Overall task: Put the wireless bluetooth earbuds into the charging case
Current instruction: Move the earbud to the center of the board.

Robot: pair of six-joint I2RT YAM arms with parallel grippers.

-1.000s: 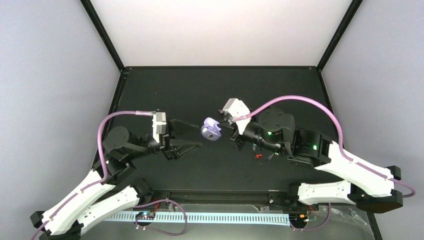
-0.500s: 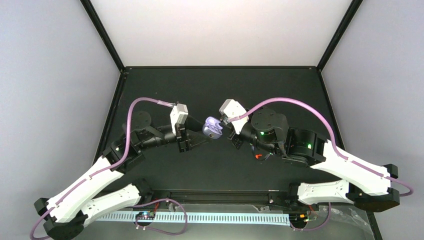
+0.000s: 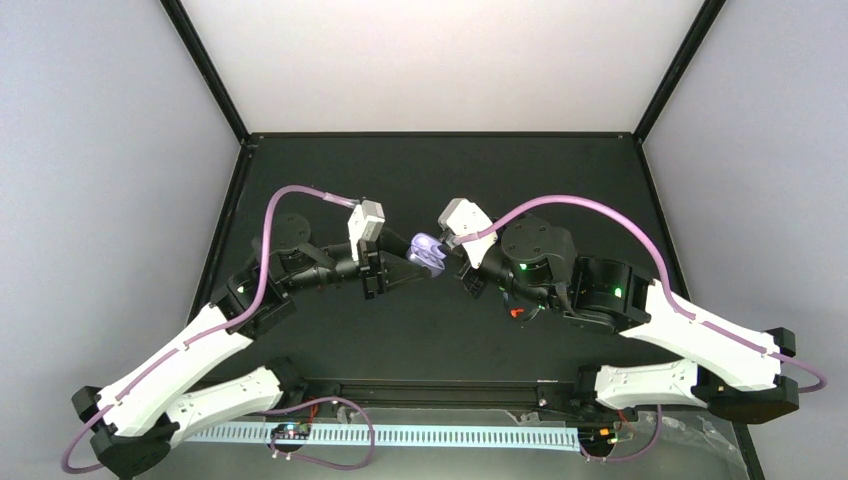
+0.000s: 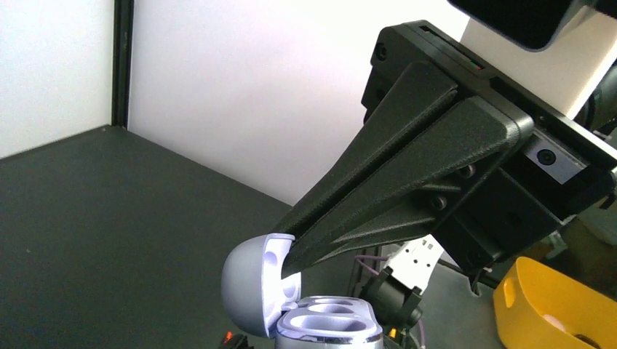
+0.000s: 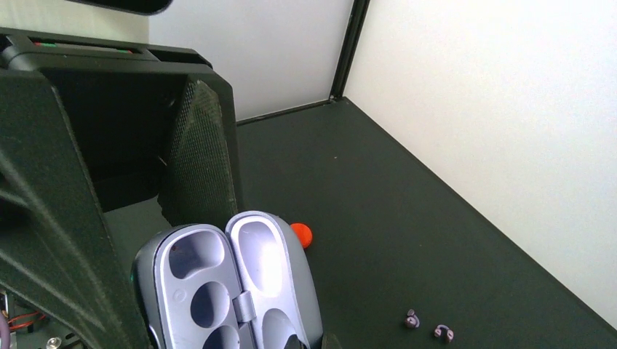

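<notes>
Currently the charging case (image 3: 428, 252) is being held off the tabletop (image 3: 420, 180) at mid-field, lid swung open, between the two arms. The right jaws are being pressed fully shut on the case at its lid edge, as the left wrist view shows. The left jaws are being presented partly open, one finger to either side of the case body. Whether their pads are touching it cannot be told.

From the left jaws the case is lying straight ahead, within their gap. Its hinge line is being pointed away from the right jaws toward the left arm (image 3: 300, 270). The open wells are being shown empty to the right wrist camera.

The earbuds are being left loose on the tabletop, one bud (image 5: 412, 318) just beside a second bud (image 5: 444, 333). They are lying well apart from the case and below it, past a small red bit (image 5: 301, 234). The right arm (image 3: 560, 270) is being judged the nearer to them.

Overhead, the buds cannot be made out. The case's lower end is being cut off in both wrist views, and the left fingertips are being hidden.
</notes>
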